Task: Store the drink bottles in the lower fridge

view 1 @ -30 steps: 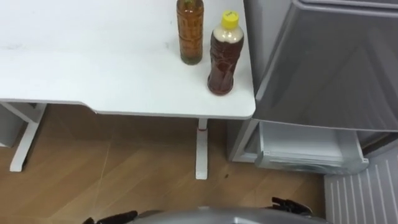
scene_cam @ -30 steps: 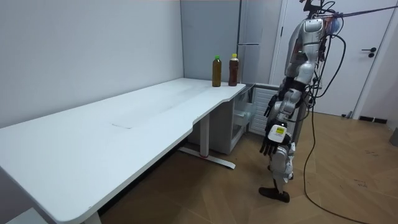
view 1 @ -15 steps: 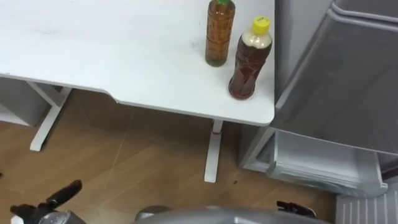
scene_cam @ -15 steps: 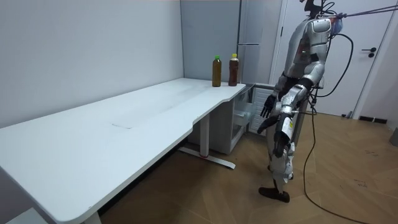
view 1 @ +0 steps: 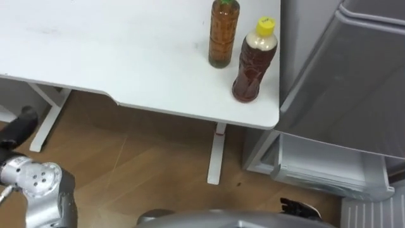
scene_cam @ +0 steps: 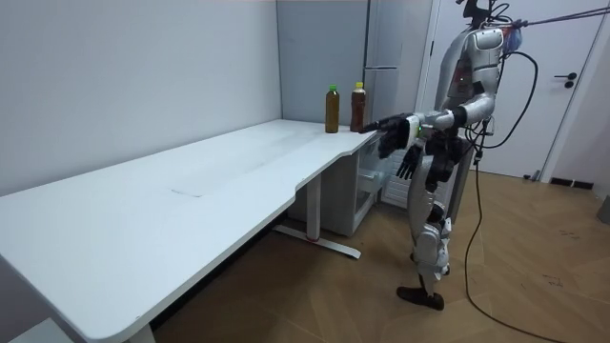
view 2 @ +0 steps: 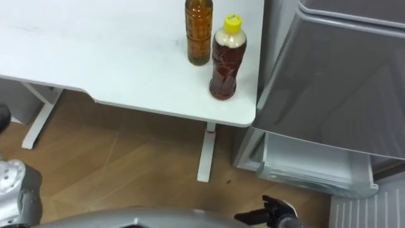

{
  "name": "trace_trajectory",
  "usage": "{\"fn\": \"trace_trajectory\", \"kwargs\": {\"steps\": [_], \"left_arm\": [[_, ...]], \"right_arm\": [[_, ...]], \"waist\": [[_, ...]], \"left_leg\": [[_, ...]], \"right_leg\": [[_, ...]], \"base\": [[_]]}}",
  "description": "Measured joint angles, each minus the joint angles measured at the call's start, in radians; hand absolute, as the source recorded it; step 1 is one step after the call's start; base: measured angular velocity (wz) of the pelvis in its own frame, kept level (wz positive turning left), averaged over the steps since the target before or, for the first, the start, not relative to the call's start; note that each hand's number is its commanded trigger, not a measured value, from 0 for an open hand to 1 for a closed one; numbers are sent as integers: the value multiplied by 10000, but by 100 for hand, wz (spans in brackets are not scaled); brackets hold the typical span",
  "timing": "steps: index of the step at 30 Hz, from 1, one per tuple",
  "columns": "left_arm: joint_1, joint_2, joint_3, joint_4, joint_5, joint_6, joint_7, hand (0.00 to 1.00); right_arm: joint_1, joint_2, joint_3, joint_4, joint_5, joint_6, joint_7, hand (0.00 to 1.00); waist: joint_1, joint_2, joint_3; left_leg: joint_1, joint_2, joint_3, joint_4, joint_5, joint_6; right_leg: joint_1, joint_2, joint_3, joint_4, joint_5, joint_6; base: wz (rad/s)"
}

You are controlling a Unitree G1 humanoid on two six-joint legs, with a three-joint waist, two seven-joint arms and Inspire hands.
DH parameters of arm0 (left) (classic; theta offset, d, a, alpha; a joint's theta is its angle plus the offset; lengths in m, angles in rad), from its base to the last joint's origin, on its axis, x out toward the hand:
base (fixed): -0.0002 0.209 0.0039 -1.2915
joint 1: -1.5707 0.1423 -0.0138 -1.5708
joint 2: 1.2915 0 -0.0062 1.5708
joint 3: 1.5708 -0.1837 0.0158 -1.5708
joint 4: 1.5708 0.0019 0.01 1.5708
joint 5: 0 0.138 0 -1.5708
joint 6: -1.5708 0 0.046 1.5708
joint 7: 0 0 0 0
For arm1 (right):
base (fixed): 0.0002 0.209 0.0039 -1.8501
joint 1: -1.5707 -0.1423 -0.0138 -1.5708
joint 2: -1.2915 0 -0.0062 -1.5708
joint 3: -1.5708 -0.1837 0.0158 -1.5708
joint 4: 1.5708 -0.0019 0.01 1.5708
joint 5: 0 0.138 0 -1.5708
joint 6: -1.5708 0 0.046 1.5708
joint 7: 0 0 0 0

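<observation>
step in hand: the reach for the first drink. neither drink is picked up yet. both stand upright on the white table (view 1: pixel 95 57), at upper centre of the left eye view. the green-capped bottle (view 1: pixel 224 33) is the farther one. the yellow-capped bottle (view 1: pixel 254 60) stands just beside it, toward the table's corner, close but not touching.

left hand (view 1: pixel 21 123): at the left edge of the frame, touching neither bottle. the finger that shows is straight and the hand is empty. in the room view this arm is stretched out level toward the table's end.
right hand (view 1: pixel 297 207): at the bottom edge, low, fingers slack, empty.

next move, as judged: bring the left hand to upper centre, over the table's front edge, and close it round one bottle's body. with the bottles this close, a wide approach could knock the neighbour over.

edges and room: the fridge door (view 1: pixel 354 76) stands just right of the table's corner, so a sideways swing there is tight. the lower fridge drawer (view 1: pixel 316 168), at lower right, stands open. bare wooden floor (view 1: pixel 158 171) lies between the robot and the drawer.
</observation>
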Motion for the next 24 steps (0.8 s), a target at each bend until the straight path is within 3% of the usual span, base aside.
{"fn": "trace_trajectory", "kwargs": {"steps": [5, 14, 17, 20, 24], "left_arm": [[-63, 3, 31, -1545, 4, -326, -325, 0], [-458, 17, -59, -3866, 120, -358, -1646, 0], [-744, 198, -295, -4563, 122, -357, -2369, 0], [-969, 263, -685, -4835, 114, -331, -3012, 0], [-1475, 264, -1149, -4835, 226, -38, -4245, 0]], "right_arm": [[123, 37, -314, 3, 241, -157, 19, 0], [314, 31, -506, 87, 1086, -334, 232, 0], [269, 18, -608, 441, 1433, -397, 235, 0], [40, 20, -615, 733, 1636, -397, 245, 0], [-50, 15, -970, 808, 1755, -393, 439, 0]], "waist": [[-194, 72, 27], [-397, 47, 88], [-528, 63, 88], [-844, 76, 88], [-1317, 75, 104]], "left_leg": [[5, 8, 45, -20, -2, 0], [85, 23, 189, -10, -5, 5], [-28, 17, 222, -8, -2, 8], [39, 17, 287, -26, -2, 8], [105, 21, 361, -55, -3, 9]], "right_leg": [[-5, 6, 74, 9, 0, -1], [-70, 22, 385, 8, 1, -3], [-206, 34, 558, 8, 4, -9], [-177, 59, 744, -18, 5, -9], [-170, 58, 880, 9, 5, -9]], "base": [[-2], [-6], [-6], [-5], [-7]]}}
